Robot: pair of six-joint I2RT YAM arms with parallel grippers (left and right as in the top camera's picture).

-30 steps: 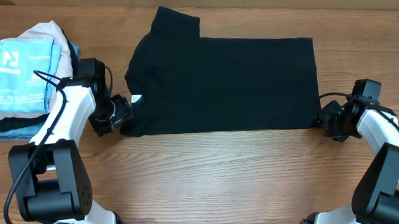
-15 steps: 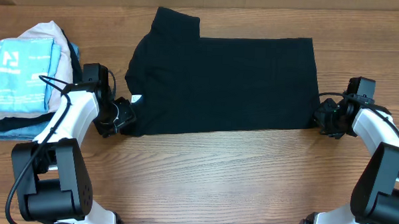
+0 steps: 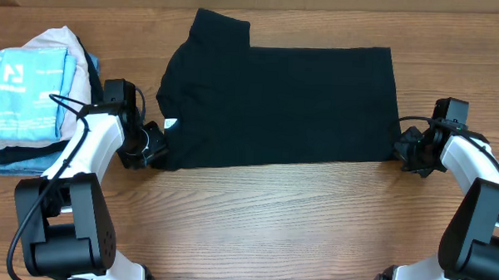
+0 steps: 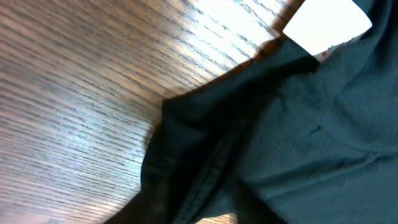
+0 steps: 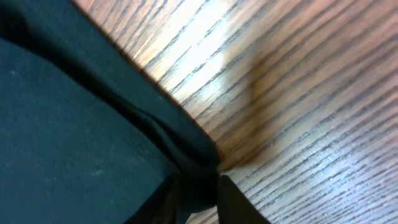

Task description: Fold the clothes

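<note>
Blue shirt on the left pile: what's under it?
A beige garment pokes out from under the far edge of the blue shirt, and darker layers show at its near edge. How many pieces lie beneath is covered.

Even, bright overhead view; blurred wrist close-ups with glare on table (image 4: 205,25)

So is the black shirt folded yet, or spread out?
Spread: the black shirt lies flat on the table, one sleeve sticking out at the far edge. Whether already halved: cannot tell.
</note>
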